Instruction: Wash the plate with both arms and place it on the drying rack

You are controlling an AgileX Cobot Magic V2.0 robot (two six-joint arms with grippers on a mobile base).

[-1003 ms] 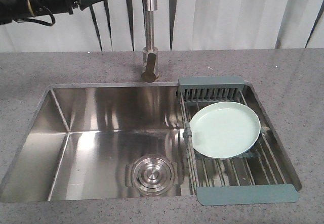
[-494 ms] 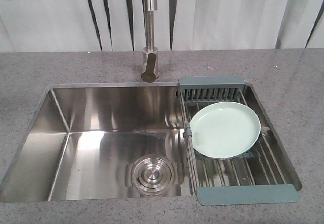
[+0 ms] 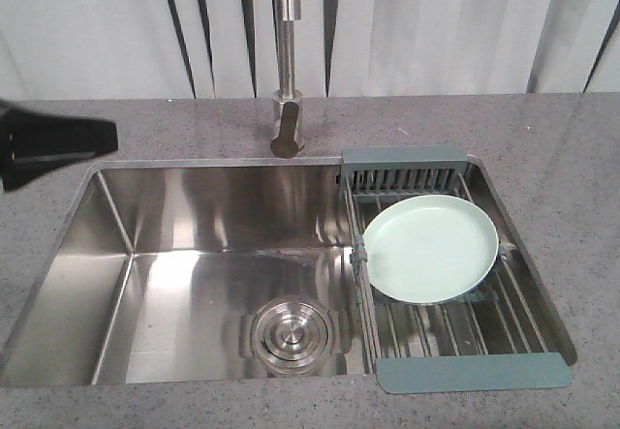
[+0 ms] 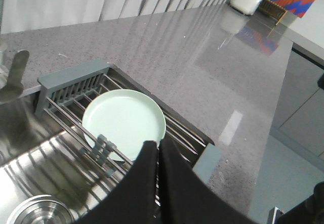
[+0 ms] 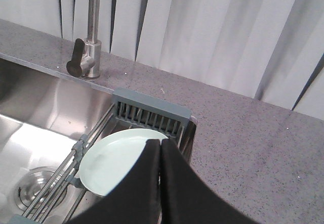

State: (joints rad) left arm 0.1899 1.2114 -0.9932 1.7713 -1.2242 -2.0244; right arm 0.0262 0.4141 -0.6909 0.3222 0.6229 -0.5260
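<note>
Resting on the rods of the drying rack, just in front of its slotted compartment, the plate lies below and ahead of both hands. The left hand and the right hand are both pressed shut and hold nothing. Compared with half a second ago, a black arm now shows far left of the rack, and the plate has not moved.
</note>
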